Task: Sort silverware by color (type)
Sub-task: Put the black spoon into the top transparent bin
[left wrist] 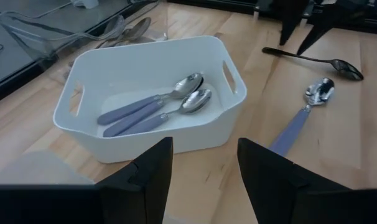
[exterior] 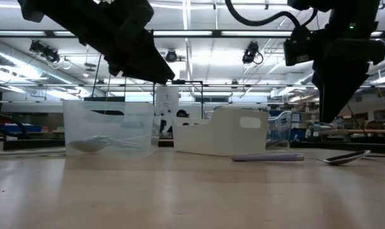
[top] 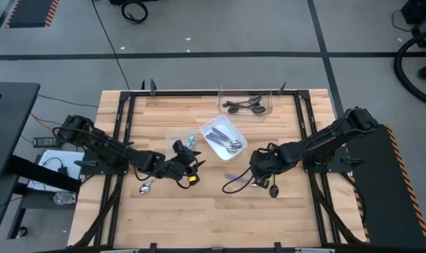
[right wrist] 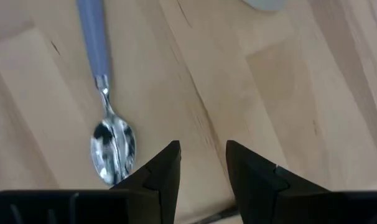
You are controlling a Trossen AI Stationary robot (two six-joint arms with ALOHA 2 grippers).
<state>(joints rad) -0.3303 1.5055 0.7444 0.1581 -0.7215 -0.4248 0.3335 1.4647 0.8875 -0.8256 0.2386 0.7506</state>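
Observation:
A white bin [left wrist: 145, 134] in the middle of the table holds three purple-handled spoons [left wrist: 154, 109]. My left gripper [left wrist: 204, 146] hovers open just short of the bin's near left side, nothing between its fingers. One purple-handled spoon [left wrist: 300, 118] lies flat on the wood to the bin's near right, with a black spoon [left wrist: 313, 59] beside it. My right gripper [right wrist: 203, 149] stands open above the table, pointing steeply down, just beside that purple spoon's head [right wrist: 112, 149] and clear of it. In the high view the left gripper [top: 192, 165] and right gripper [top: 257, 176] face each other.
A clear container [top: 244, 102] at the far edge holds black spoons. A second clear container [exterior: 107, 127] stands left of the bin with light-handled spoons inside. One more spoon [top: 146, 186] lies on the table by my left arm. Bare wood stretches along the near edge.

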